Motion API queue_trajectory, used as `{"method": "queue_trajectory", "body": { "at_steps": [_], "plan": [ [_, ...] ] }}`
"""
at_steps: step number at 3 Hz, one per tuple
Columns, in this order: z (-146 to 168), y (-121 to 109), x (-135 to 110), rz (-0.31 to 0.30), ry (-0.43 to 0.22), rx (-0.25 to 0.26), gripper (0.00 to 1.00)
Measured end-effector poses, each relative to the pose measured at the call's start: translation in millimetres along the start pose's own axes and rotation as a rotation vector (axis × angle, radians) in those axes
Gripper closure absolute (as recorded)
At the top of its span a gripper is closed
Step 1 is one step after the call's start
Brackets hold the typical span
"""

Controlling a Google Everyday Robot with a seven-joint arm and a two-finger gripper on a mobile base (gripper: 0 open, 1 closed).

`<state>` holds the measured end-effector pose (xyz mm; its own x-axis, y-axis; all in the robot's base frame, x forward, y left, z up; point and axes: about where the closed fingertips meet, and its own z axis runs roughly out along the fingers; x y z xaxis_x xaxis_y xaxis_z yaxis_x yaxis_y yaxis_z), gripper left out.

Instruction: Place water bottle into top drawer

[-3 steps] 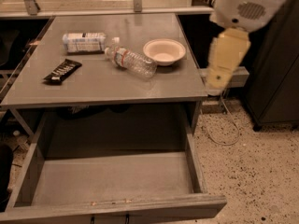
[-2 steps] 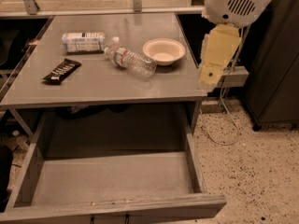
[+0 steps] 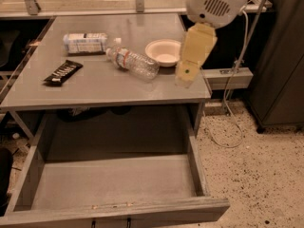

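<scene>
The water bottle, clear ribbed plastic with a white cap and a red-and-white band near the neck, lies on its side in the middle of the grey table top. The top drawer is pulled open below the table, its flat grey bottom bare. My gripper, a cream-coloured piece hanging from the white arm housing, hovers over the table's right edge, to the right of the bottle and beside the bowl. It holds nothing that I can see.
A white bowl sits just right of the bottle. A bottle with a wide white-and-blue label lies at the back left. A dark snack bar lies at the left. A cable and a dark cabinet stand to the right.
My arm and gripper have moved left, from beyond the table's right edge to over its right side near the bowl. The objects on the table have not moved.
</scene>
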<state>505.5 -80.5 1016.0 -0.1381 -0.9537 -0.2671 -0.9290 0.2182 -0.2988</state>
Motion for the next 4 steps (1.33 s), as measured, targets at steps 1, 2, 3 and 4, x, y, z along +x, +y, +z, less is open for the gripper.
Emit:
{"method": "queue_trajectory", "body": {
  "at_steps": [1, 2, 3, 4],
  "plan": [
    [17, -23, -34, 0.01, -0.024, -0.01, 0.0],
    [38, -42, -64, 0.018, -0.063, -0.01, 0.0],
    [39, -43, -66, 0.017, -0.065, -0.01, 0.0],
    [59, -46, -82, 0.034, -0.051, -0.009, 0.0]
  ]
}}
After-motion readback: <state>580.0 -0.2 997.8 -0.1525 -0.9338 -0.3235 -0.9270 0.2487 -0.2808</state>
